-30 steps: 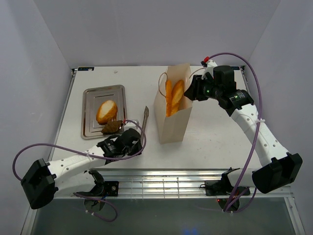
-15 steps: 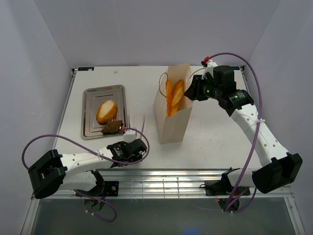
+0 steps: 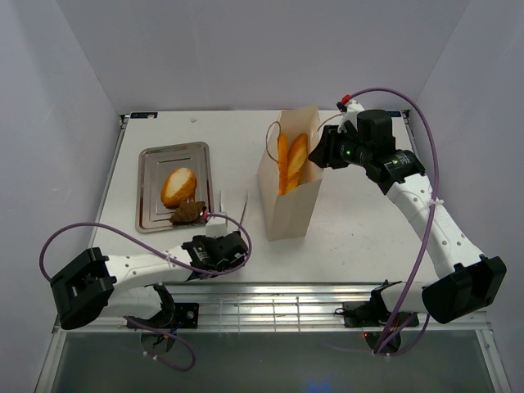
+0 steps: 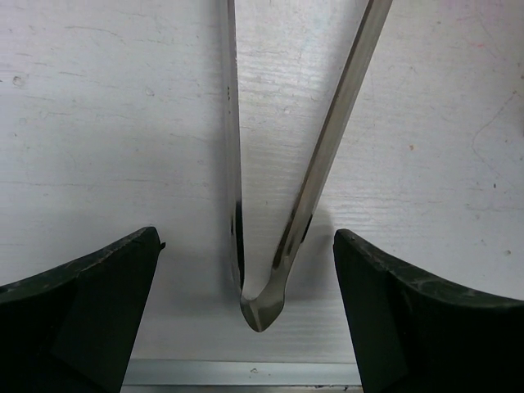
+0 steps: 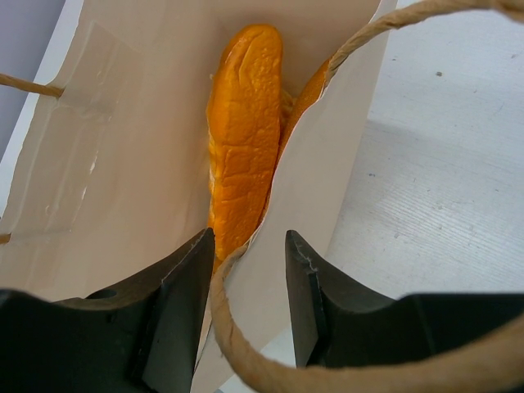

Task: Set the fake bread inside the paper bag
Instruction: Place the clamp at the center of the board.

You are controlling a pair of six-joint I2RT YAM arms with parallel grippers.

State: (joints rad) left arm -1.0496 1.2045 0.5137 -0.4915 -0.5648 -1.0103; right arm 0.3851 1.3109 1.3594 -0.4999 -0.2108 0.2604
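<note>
The paper bag [image 3: 288,196] stands upright mid-table with two long golden bread pieces [image 3: 290,162] inside it. The same bag [image 5: 123,164] and a baguette [image 5: 241,139] fill the right wrist view. My right gripper [image 3: 317,155] [image 5: 249,237] straddles the bag's right wall, jaws apart, one finger inside and one outside. An oval roll [image 3: 178,187] and a darker brown piece [image 3: 188,213] lie on the steel tray [image 3: 151,160]. My left gripper [image 3: 232,239] [image 4: 246,237] is wide open near the front edge. The silver tongs [image 3: 245,209] [image 4: 327,155] lie on the table between its fingers, no longer held.
The bag's cord handle [image 5: 246,352] loops across my right fingers. A metal strip [image 4: 246,372] marks the table's near edge just behind the tongs' hinge. White walls close in the table on three sides.
My left gripper has opened and let go of the tongs, whose arms have sprung apart on the table. The left arm drew back toward the near edge. The right arm has not moved.
</note>
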